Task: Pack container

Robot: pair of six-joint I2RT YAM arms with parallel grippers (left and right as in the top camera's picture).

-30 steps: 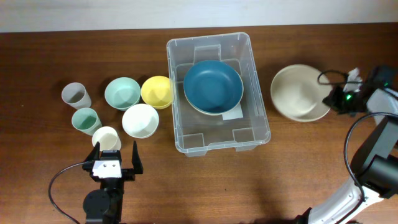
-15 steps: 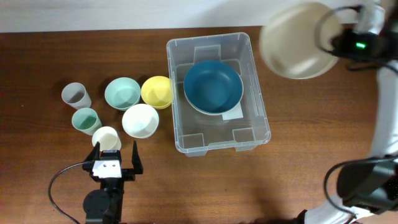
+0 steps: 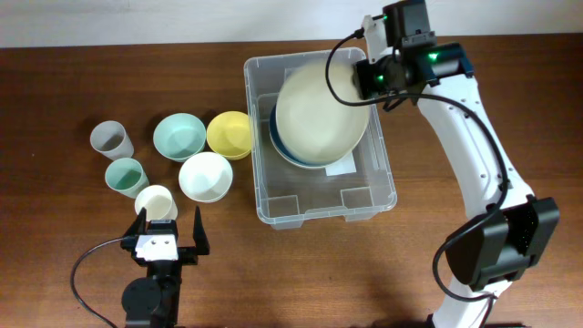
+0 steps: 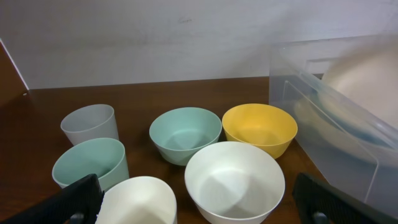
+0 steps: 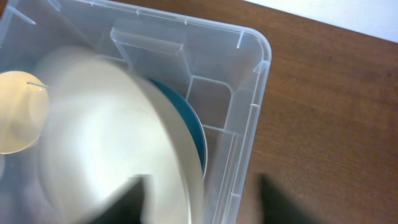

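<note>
The clear container (image 3: 385,155) stands at the table's middle. A dark blue bowl (image 3: 284,153) lies in it, and a large cream bowl (image 3: 314,114) sits tilted on top of that. My right gripper (image 3: 369,77) hovers over the container's far right corner. In the right wrist view its blurred fingers (image 5: 134,199) stand wide apart, open, with the cream bowl's (image 5: 106,137) rim between them, above the blue bowl (image 5: 189,127) and the container wall (image 5: 249,106). My left gripper (image 3: 171,219) rests open at the front left, holding nothing.
Left of the container stand a grey cup (image 3: 111,139), a teal cup (image 3: 126,176), a cream cup (image 3: 157,202), a teal bowl (image 3: 178,137), a yellow bowl (image 3: 230,134) and a white bowl (image 3: 205,176). The left wrist view shows the white bowl (image 4: 235,180) between my left gripper's fingers.
My right arm lifted the cream bowl from the table at the right, carried it leftwards over the container, and its jaws opened. The left arm stayed still.
</note>
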